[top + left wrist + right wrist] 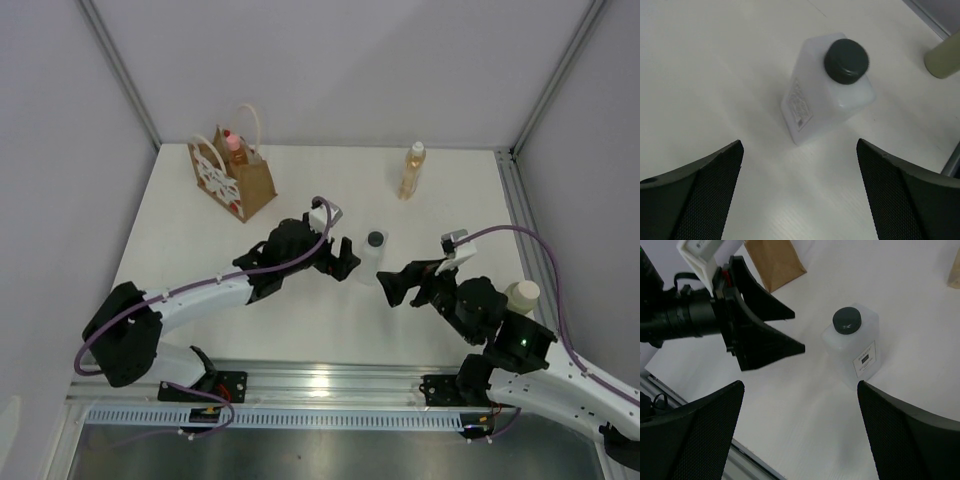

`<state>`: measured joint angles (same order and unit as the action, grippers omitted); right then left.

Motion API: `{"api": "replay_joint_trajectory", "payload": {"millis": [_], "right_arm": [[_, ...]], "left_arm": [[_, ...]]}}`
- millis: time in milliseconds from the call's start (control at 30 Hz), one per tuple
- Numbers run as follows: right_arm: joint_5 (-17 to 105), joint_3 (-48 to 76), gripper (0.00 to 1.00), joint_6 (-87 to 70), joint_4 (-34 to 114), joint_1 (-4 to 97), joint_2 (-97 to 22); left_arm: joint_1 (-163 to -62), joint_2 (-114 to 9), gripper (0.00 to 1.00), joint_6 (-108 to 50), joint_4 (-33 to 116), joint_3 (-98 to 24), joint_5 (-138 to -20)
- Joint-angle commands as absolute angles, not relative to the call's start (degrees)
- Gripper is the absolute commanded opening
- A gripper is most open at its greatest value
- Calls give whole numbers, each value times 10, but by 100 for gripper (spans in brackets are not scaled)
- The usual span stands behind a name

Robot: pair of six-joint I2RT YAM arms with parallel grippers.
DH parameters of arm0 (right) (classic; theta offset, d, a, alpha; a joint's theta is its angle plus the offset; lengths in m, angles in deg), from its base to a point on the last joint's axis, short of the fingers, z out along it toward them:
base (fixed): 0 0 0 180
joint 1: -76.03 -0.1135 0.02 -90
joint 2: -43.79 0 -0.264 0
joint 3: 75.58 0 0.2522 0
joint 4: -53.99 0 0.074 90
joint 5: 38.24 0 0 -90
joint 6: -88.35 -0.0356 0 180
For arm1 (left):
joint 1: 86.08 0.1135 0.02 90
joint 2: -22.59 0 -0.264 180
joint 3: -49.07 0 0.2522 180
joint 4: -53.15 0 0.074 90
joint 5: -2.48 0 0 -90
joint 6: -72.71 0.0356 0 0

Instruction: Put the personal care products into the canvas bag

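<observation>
The white bottle with black cap point(374, 255) stands mid-table between my two grippers; it also shows in the left wrist view point(827, 92) and the right wrist view point(852, 345). My left gripper point(350, 258) point(799, 150) is open and empty just left of it. My right gripper point(388, 285) point(800, 387) is open and empty just right and nearer. The canvas bag point(230, 180) point(774, 262) stands at the far left with the peach bottle point(234, 148) inside. The amber bottle point(411, 172) stands at the far right. The cream bottle point(520, 296) point(944, 57) stands by my right arm.
The left arm's open fingers point(760, 335) show in the right wrist view, close to the white bottle. A metal rail point(320, 385) runs along the near table edge. Frame posts and grey walls bound the far side.
</observation>
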<state>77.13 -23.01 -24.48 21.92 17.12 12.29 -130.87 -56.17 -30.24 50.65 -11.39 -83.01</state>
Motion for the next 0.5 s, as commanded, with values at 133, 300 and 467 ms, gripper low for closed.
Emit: {"api": "replay_joint_trajectory", "payload": {"millis": [133, 300, 467], "right_arm": [[794, -210, 100, -238, 217, 169, 199], [804, -214, 99, -241, 216, 169, 222], [813, -212, 100, -242, 212, 169, 229]], "left_arm": [[-1385, -594, 98, -273, 593, -153, -863], [-1409, -646, 98, -274, 578, -205, -925], [-1415, -714, 95, -284, 565, -260, -974]]}}
